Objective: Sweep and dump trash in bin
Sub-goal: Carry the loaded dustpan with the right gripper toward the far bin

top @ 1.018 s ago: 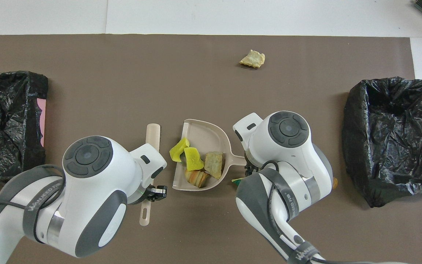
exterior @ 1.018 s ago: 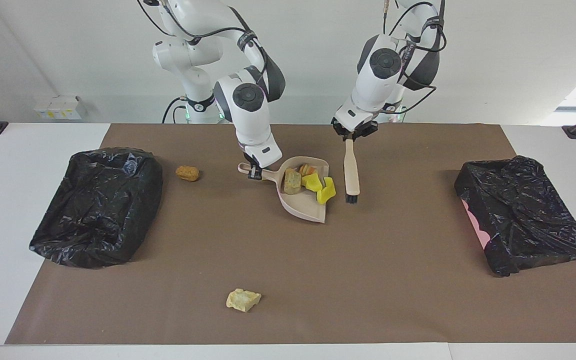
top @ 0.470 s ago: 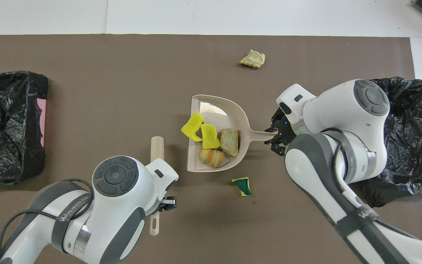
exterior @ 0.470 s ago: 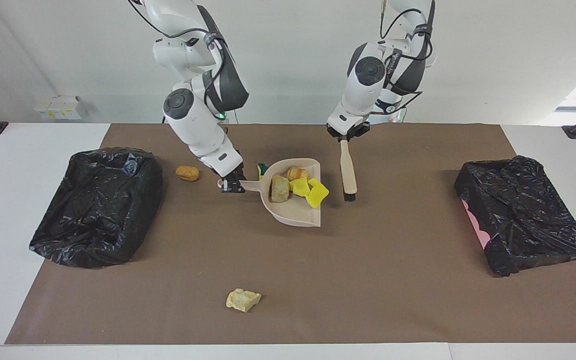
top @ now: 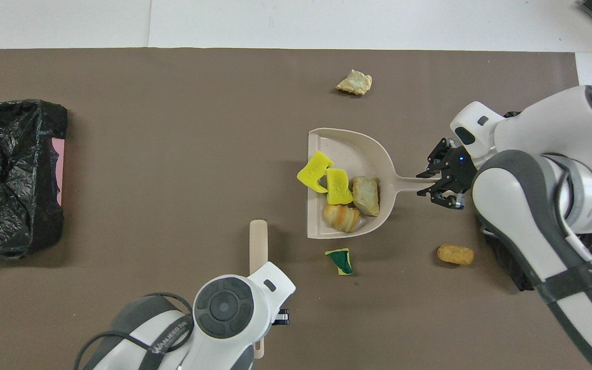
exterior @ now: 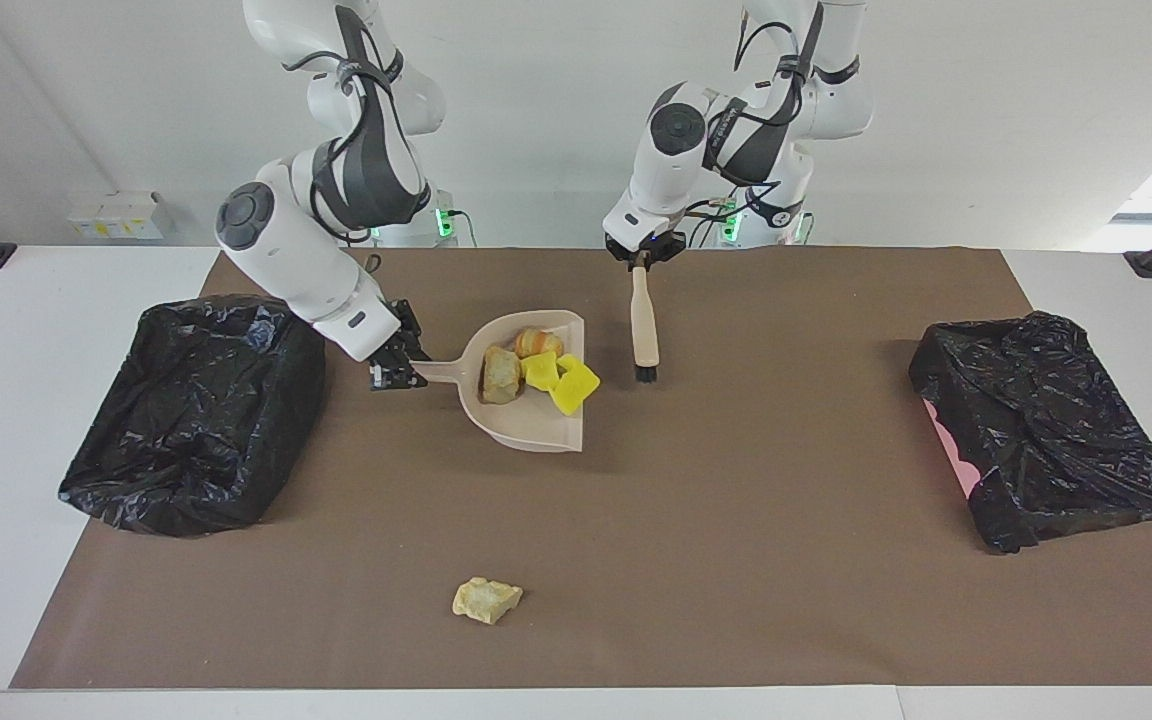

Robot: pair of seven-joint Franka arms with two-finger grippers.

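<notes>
Facing view: the right gripper [exterior: 398, 368] grips the handle of a beige dustpan [exterior: 536, 425], its jaws clamped on the handle's end, and holds the pan well above the brown mat [exterior: 736, 560] near the mat's middle, toward the right arm's end of the table. In the pan lies part of the trash: two yellow sponge pieces [exterior: 561, 380], a beige bread-like chunk [exterior: 501, 374] and a striped roll [exterior: 538, 342].

The left gripper [exterior: 642, 258] is closed on the handle of a beige brush [exterior: 644, 325], which is held roughly level beside the pan's open mouth, black bristles down, close to the mat; whether they touch it cannot be told.

More trash lies loose. Overhead view: a green-backed sponge scrap [top: 340, 260] sits on the mat just nearer to the robots than the pan, and a brown nugget [top: 455, 254] lies beside the black-lined bin [exterior: 191, 410] at the right arm's end of the table. A beige crumbly piece [exterior: 485, 600] rests near the mat's edge farthest from the robots.

A second black-lined bin [exterior: 1046, 430], pink showing at its side, stands at the left arm's end of the table.
</notes>
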